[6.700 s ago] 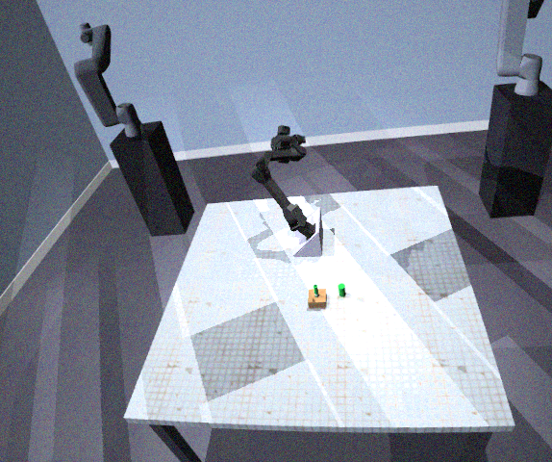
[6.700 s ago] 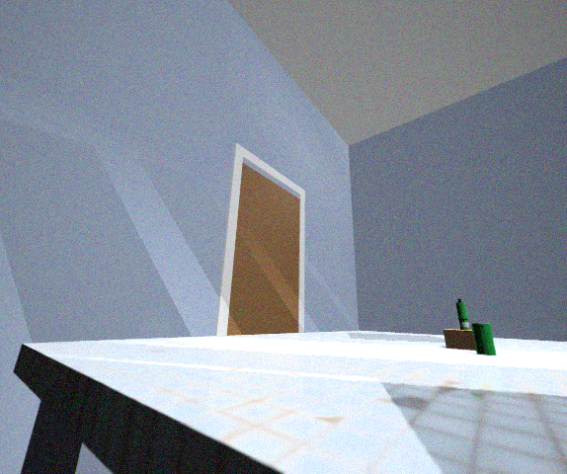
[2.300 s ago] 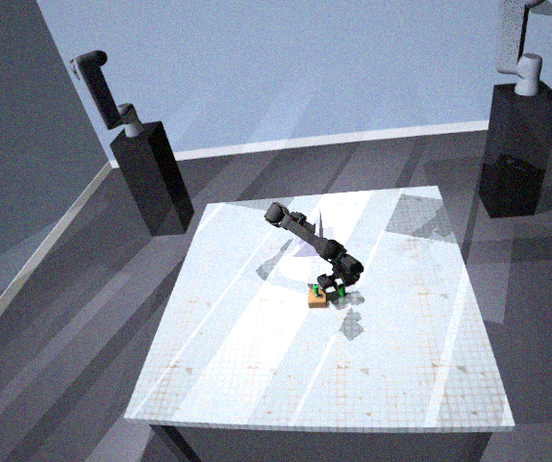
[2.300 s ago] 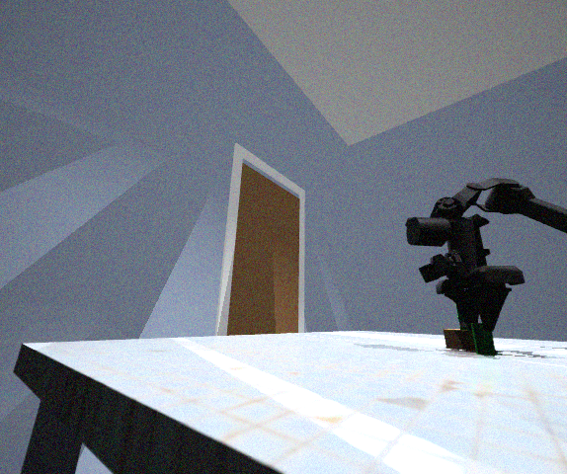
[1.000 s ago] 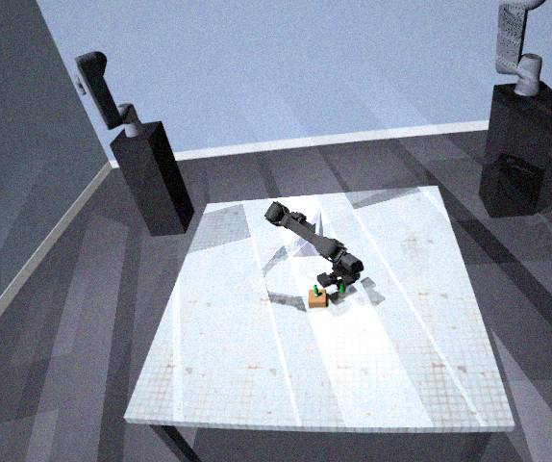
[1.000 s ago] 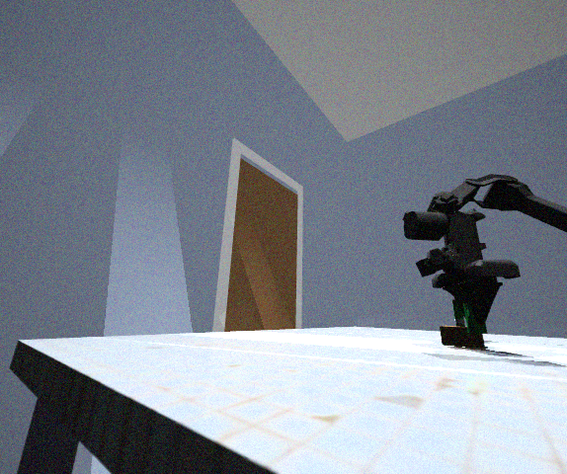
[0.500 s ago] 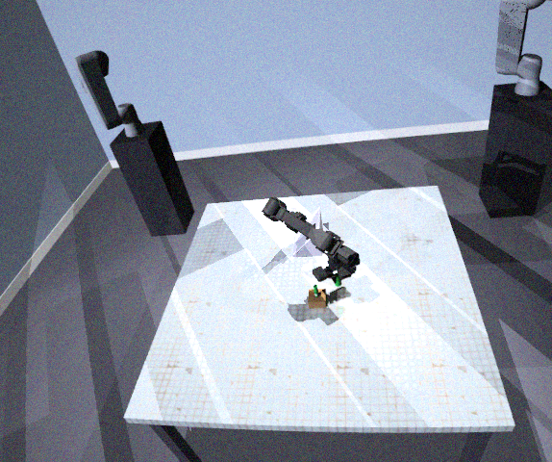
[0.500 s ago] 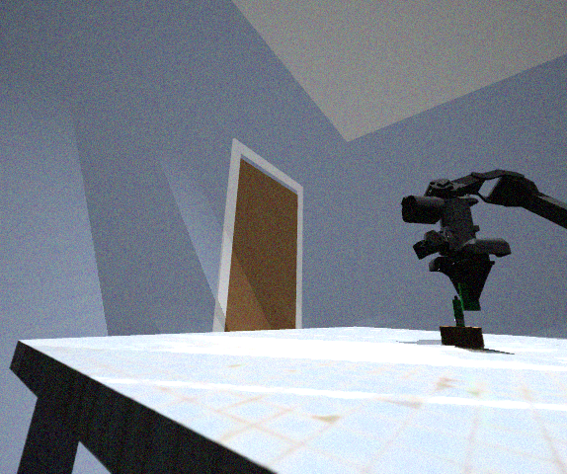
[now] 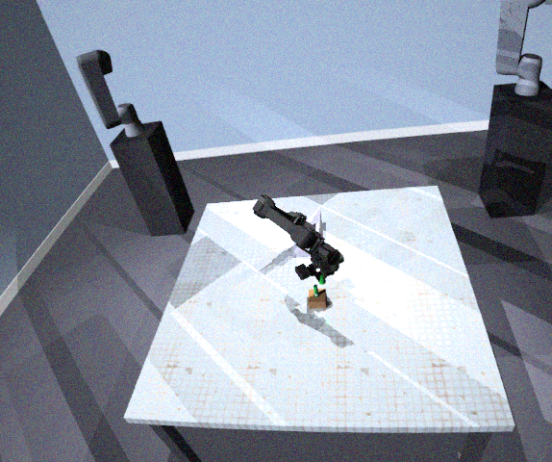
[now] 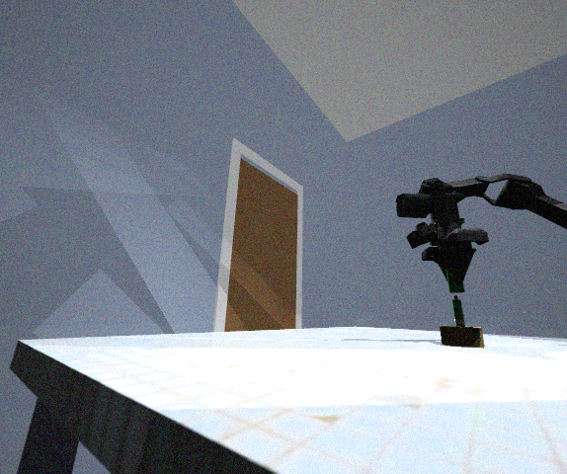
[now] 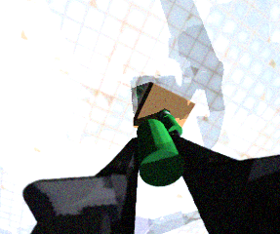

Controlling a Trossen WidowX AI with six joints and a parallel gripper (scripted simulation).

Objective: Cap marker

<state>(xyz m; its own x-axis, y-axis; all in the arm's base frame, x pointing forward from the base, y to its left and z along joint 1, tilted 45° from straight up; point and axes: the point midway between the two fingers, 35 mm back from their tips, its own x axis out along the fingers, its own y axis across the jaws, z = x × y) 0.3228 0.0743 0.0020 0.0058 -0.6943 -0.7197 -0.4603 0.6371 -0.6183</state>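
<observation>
The orange-brown holder block [image 9: 316, 301] [image 10: 458, 337] [image 11: 165, 101] stands on the table. The green marker [image 9: 315, 290] [image 10: 457, 312] [image 11: 174, 126] stands in it, dark tip up, with no cap on it. My gripper [image 9: 321, 276] [image 10: 455, 284] [image 11: 153, 140] is shut on the green cap [image 9: 321, 280] [image 11: 160, 163], which hangs below the fingers. The cap is above the marker, with a small gap between the fingertips and the marker's tip in the exterior view. In the wrist view the marker shows just right of the cap and partly behind it. The fingers hide part of the cap.
The light tiled table [image 9: 266, 377] [image 10: 324, 377] carries shadows of the arm. A pale lilac pointed shape [image 9: 318, 217] stands behind the arm. Two dark pedestals [image 9: 152, 179] [image 9: 519, 149] with arm-like shapes stand beyond the table.
</observation>
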